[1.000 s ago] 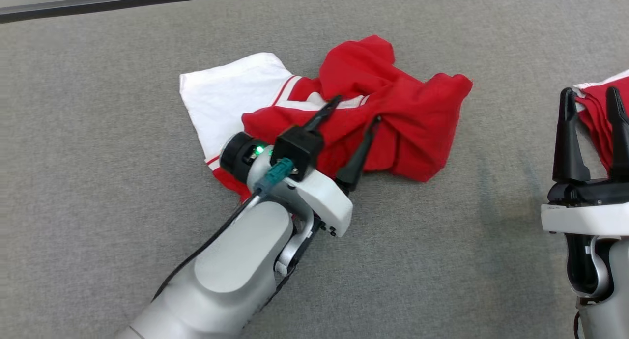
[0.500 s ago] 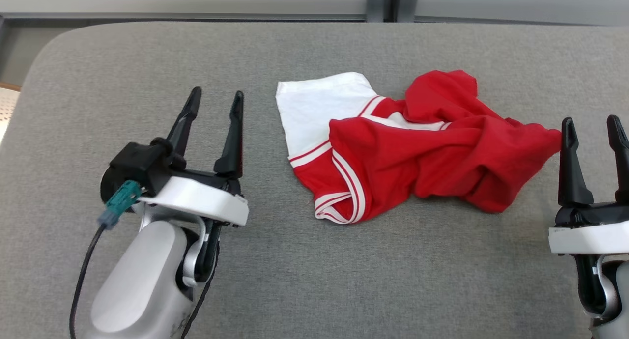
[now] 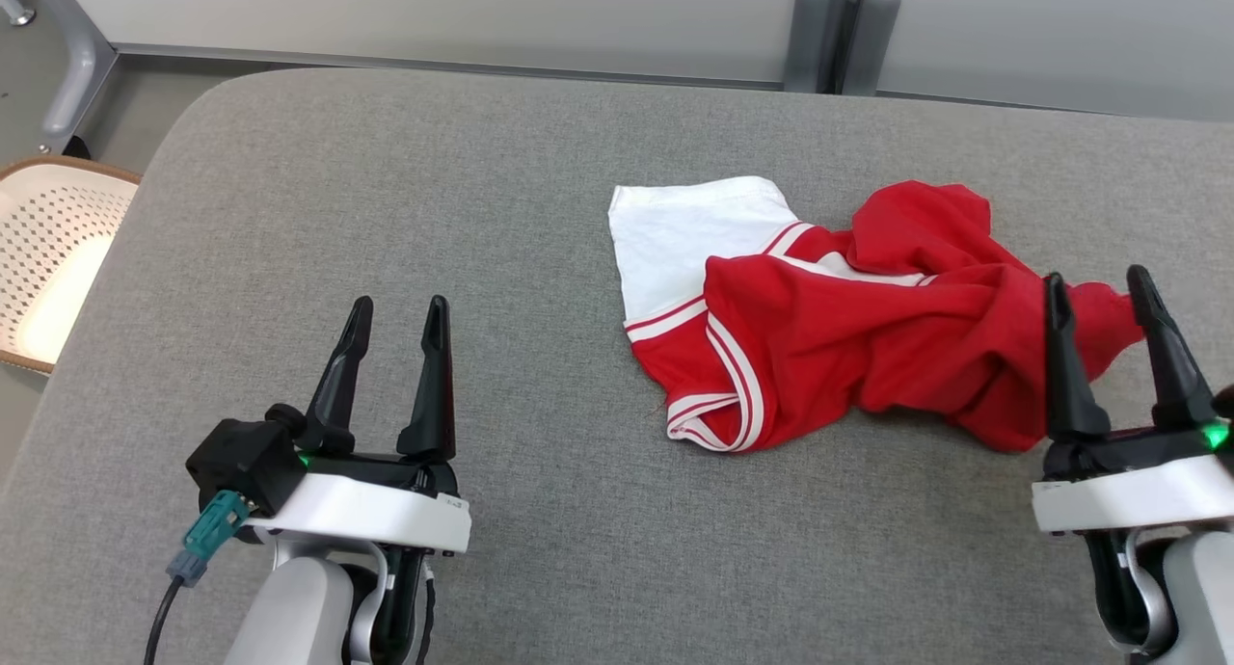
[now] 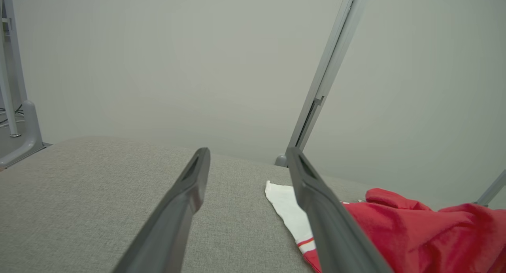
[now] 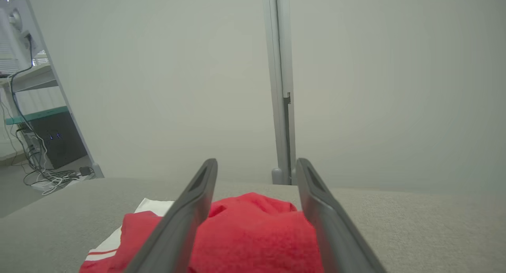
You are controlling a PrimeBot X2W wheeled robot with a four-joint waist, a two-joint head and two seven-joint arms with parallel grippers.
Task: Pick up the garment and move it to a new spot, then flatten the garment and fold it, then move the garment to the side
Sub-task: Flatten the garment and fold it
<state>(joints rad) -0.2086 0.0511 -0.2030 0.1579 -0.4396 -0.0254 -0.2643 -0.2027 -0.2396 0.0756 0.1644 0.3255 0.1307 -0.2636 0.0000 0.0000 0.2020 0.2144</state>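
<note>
Garment (image 3: pixel 848 347) lies crumpled on the grey padded surface (image 3: pixel 386 183), right of centre. White sleeve points left, red body is bunched to the right.

Left gripper (image 3: pixel 399 304): spread, empty, well apart from the cloth.

Right gripper (image 3: pixel 1097 278): spread, holding nothing. Head view puts its 2 fingertips over the garment's right edge; contact cannot be told.

Right wrist view gives red cloth between those fingers, plus floor cables (image 5: pixel 47 178) and a dark cabinet (image 5: pixel 55 144).

Head view adds a white perforated basket (image 3: pixel 48 260) beside the surface's left end.
</note>
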